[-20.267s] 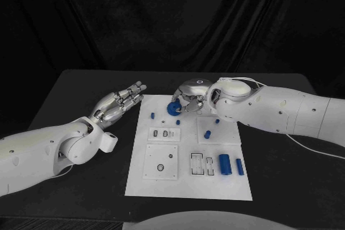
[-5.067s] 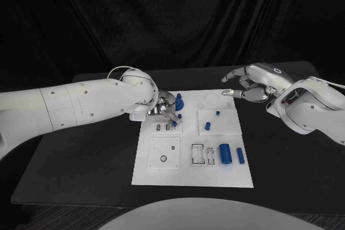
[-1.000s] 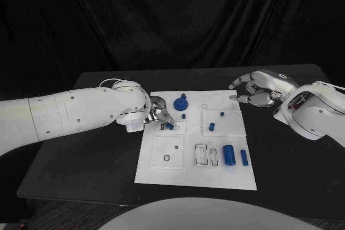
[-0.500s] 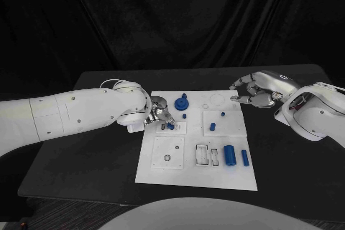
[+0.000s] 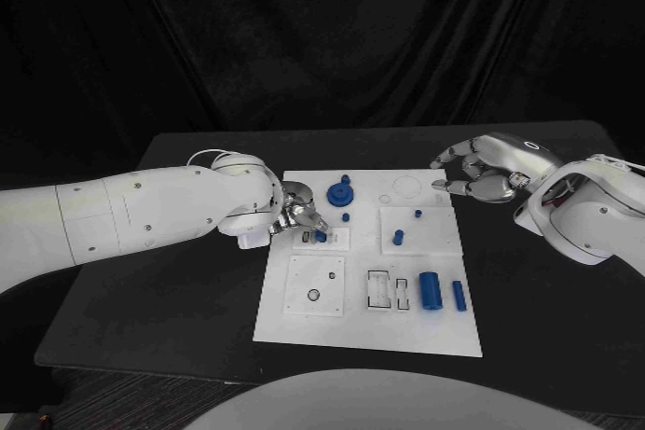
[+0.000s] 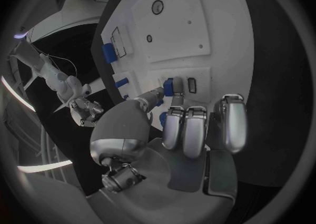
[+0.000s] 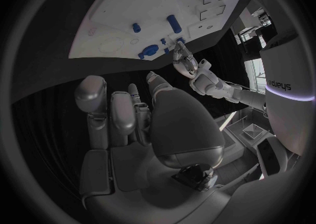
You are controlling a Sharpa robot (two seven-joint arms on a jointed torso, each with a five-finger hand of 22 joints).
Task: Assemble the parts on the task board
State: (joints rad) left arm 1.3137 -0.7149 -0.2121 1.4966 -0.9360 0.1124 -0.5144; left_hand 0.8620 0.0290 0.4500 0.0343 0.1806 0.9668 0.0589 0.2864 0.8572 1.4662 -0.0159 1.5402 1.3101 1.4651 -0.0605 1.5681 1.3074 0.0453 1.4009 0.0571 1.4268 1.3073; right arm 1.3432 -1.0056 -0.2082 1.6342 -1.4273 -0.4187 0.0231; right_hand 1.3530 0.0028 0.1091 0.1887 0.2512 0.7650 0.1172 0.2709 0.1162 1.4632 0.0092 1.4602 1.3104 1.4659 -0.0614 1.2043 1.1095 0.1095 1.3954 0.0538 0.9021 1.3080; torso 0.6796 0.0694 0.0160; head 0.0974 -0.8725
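The left hand (image 5: pixel 298 213) sits at the left edge of the white task board (image 5: pixel 336 332). It pinches a small blue peg (image 6: pixel 169 86) between its thumb and a fingertip. The peg is right at a little slot plate (image 5: pixel 336 241) in the upper left part of the board. In the left wrist view, the other fingers (image 6: pixel 186 129) are curled down beside it.

Just past this hand, toward the far end of the board, stands a blue round part with a knob (image 5: pixel 340 194). A tiny blue peg (image 5: pixel 346 217) stands near it. Farther right, a short blue peg (image 5: pixel 397 235) lies on a clear square plate, with another small blue piece (image 5: pixel 418 213) above it. Near the front right of the board a thick blue cylinder (image 5: pixel 431 289) lies beside a thin blue rod (image 5: pixel 459 295).

The right hand (image 5: pixel 486 172) hangs over the far right corner of the board. Its fingers are curled in and it holds nothing.

In the right wrist view, the word "sharpa" is written on the robot's white body.

The table (image 5: pixel 161 299) is black, and a dark curtain (image 5: pixel 322 57) hangs behind it.
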